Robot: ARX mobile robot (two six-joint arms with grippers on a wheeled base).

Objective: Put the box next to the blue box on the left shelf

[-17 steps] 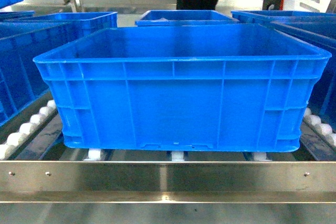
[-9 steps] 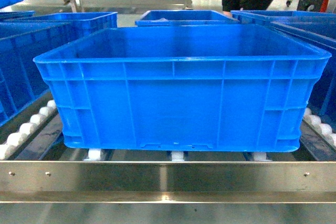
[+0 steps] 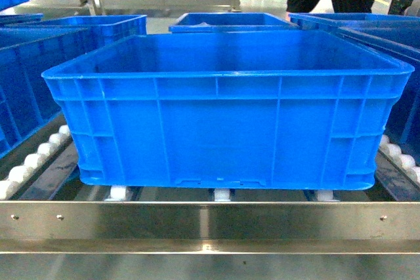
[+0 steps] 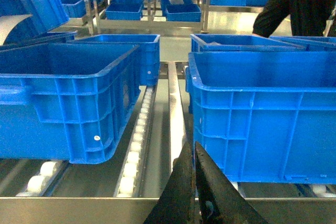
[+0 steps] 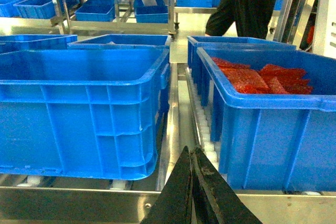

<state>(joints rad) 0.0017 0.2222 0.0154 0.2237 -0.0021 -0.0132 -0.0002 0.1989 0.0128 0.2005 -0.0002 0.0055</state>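
while both claws are pressed together, the box (image 3: 223, 116) rests on the left shelf (image 3: 210, 221).

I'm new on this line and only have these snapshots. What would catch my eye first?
The large bright-blue ribbed plastic crate fills the middle of the head view, sitting empty on white rollers behind the brushed stainless-steel front rail. To its right, the right wrist view shows a neighbouring blue crate holding red packets. Both black grippers, left and right, sit shut and low in front of the rail, holding nothing.
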